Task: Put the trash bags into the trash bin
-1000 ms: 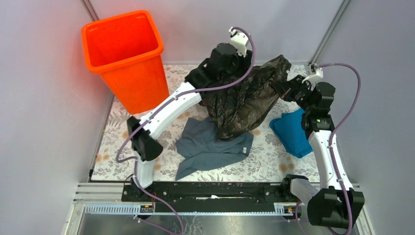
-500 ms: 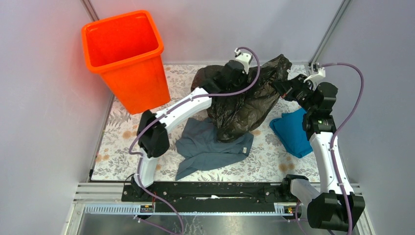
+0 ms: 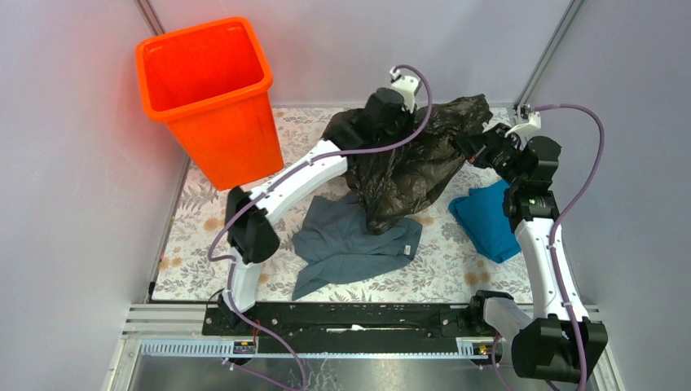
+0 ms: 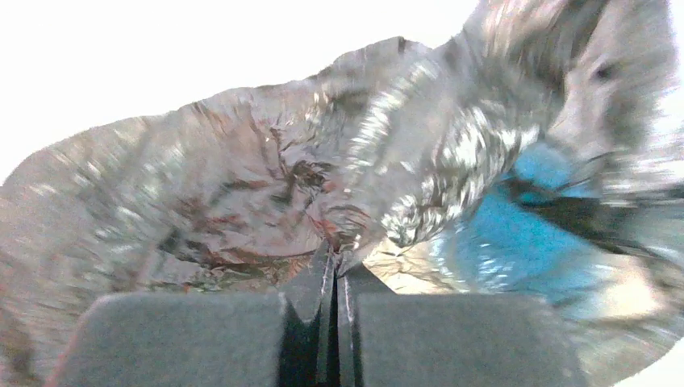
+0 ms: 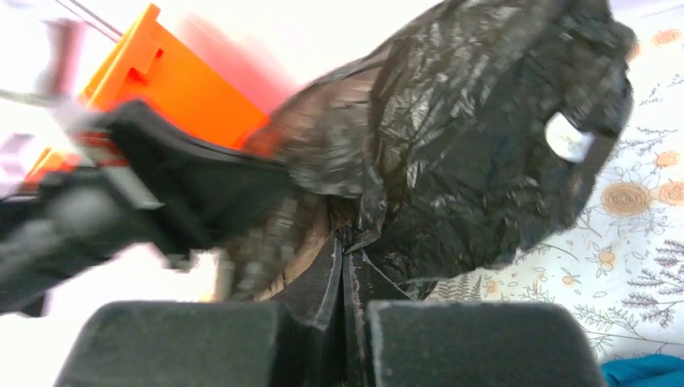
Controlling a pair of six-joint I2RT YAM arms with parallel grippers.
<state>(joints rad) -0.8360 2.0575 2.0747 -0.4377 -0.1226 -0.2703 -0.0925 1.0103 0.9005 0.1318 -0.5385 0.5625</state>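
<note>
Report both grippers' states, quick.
Left gripper: closed, pinching the black trash bag.
Right gripper: closed, pinching the same bag.

Bench (image 3: 444, 265) — floral-patterned, from my feed | trash bin (image 3: 224, 138) upright at far-left corner | grey cloth (image 3: 346, 244) crumpled at middle | blue cloth (image 3: 485, 220) folded near right edge | trash bag (image 3: 407, 175) — low end overlapping grey cloth
</note>
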